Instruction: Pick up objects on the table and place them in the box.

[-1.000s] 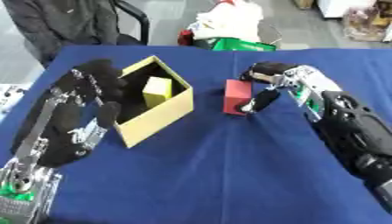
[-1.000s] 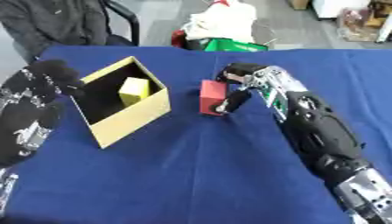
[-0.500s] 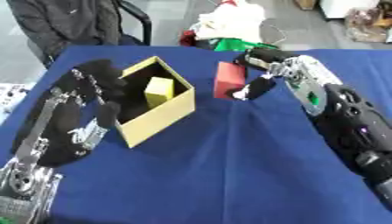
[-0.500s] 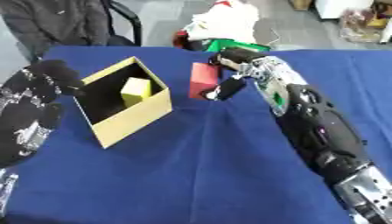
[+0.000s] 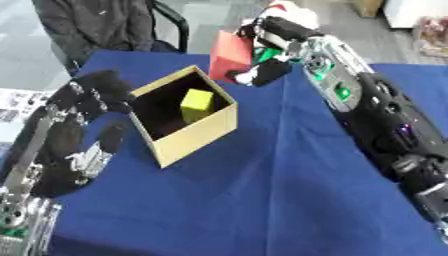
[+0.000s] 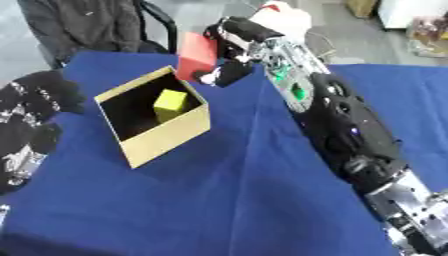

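My right robot hand (image 5: pixel 273 47) grips the red block (image 5: pixel 231 54) in the air beside the box (image 5: pixel 185 116), which holds a yellow block (image 5: pixel 197 103). My left robot hand (image 5: pixel 74 125) is held open beside the box above the tabletop (image 5: pixel 262 190).

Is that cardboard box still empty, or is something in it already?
Not empty. The open-topped box holds a yellow block on its floor. The red block is outside, held in the right hand above the far rim.
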### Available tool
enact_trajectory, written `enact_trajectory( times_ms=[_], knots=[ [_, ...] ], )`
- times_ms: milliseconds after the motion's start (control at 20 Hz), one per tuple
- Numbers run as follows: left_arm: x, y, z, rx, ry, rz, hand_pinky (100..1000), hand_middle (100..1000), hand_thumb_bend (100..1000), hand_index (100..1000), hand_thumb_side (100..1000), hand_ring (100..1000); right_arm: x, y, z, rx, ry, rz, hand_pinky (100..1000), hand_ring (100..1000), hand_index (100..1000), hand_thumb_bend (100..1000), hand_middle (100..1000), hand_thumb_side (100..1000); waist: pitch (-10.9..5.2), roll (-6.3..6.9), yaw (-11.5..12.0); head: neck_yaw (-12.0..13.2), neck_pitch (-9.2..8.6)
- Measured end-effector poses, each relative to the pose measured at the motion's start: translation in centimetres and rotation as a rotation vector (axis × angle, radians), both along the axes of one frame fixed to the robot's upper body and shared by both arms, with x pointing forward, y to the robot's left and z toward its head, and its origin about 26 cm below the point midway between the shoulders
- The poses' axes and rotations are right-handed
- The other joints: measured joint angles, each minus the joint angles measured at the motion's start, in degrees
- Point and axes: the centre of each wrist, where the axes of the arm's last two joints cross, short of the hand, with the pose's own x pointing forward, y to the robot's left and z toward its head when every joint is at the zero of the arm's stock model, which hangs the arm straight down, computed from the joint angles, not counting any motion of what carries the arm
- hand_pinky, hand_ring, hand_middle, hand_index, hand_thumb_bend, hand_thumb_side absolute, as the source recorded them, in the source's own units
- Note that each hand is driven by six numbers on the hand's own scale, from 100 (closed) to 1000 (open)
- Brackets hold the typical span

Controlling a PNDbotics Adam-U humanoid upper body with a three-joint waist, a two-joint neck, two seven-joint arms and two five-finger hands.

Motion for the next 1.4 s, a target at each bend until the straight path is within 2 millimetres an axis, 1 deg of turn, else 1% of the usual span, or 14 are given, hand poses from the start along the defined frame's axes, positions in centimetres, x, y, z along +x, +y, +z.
enact_trajectory(
  times_ms=[150,300,400,450,500,550,600,650,750,900,1100,1200,1250,1400],
  knots=[
    [0.0,-0.1,0.4,-0.009,-0.013,-0.013,684,699,399,855,469,722,0.4,0.5,-1.1,-0.003,0.031,0.004,782,782,696,248,485,452,0.43,0.01,1.55,-1.25,-0.18],
    [0.0,-0.2,0.6,-0.012,-0.018,-0.019,684,699,398,855,472,721,0.6,0.8,-2.3,-0.019,0.044,0.004,787,789,751,267,521,462,0.66,0.01,1.96,-2.18,-0.25],
    [0.0,-0.3,0.7,-0.013,-0.021,-0.023,684,699,397,855,472,721,0.7,1.0,-3.2,-0.04,0.045,0.006,797,807,825,305,627,476,0.91,0.0,1.87,-2.48,-0.35],
    [0.0,-0.4,0.7,-0.014,-0.022,-0.024,684,699,397,855,472,721,0.7,1.1,-3.6,-0.052,0.044,0.009,807,824,886,344,707,488,0.99,-0.04,1.82,-2.5,-0.43],
    [-0.1,-0.4,0.7,-0.016,-0.023,-0.026,684,699,398,855,472,721,0.7,1.2,-3.8,-0.066,0.041,0.013,812,830,905,359,733,490,1.0,-0.12,1.78,-2.5,-0.44],
    [-0.1,-0.5,0.8,-0.018,-0.023,-0.027,684,699,398,855,472,721,0.7,1.4,-4.0,-0.076,0.036,0.019,826,855,957,407,809,502,1.0,-0.21,1.71,-2.5,-0.46],
    [-0.1,-0.5,0.8,-0.02,-0.023,-0.028,683,699,398,855,472,721,0.6,1.5,-4.1,-0.088,0.032,0.025,832,864,971,427,836,506,1.0,-0.31,1.67,-2.49,-0.47],
    [-0.1,-0.5,0.8,-0.02,-0.023,-0.028,683,699,398,855,473,721,0.6,1.6,-4.2,-0.1,0.029,0.029,846,885,995,471,893,510,1.0,-0.37,1.61,-2.48,-0.48],
    [-0.1,-0.5,0.8,-0.021,-0.023,-0.028,683,699,399,855,471,721,0.6,1.6,-4.1,-0.113,0.016,0.031,854,908,1000,514,935,524,0.99,-0.39,1.43,-2.43,-0.49],
    [-0.1,-0.5,0.8,-0.021,-0.023,-0.028,683,698,400,855,472,721,0.5,1.8,-3.9,-0.113,-0.006,0.029,855,920,1000,518,952,533,0.94,-0.67,0.98,-2.36,-0.5],
    [-0.1,-0.5,0.7,-0.022,-0.019,-0.025,683,698,400,854,471,720,0.1,1.8,-2.7,-0.04,-0.05,0.023,840,910,981,467,906,541,0.45,-0.86,-0.48,-1.6,-0.5],
    [-0.1,-0.4,0.6,-0.022,-0.016,-0.019,682,697,400,854,472,720,-0.3,1.6,-1.6,0.028,-0.076,0.027,826,895,967,429,864,540,0.16,-1.08,-1.6,-0.88,-0.49],
    [-0.1,-0.2,0.4,-0.024,-0.011,-0.011,682,697,400,854,473,720,-0.6,1.4,-0.9,0.065,-0.089,0.032,812,881,948,391,829,529,0.04,-1.16,-2.29,-0.41,-0.49],
    [-0.1,0.2,0.0,-0.028,0.001,0.018,681,696,399,854,476,720,-1.9,0.5,0.8,0.206,-0.107,0.052,796,869,917,280,785,510,-0.52,-1.25,-5.01,1.47,-0.41]
  ],
)
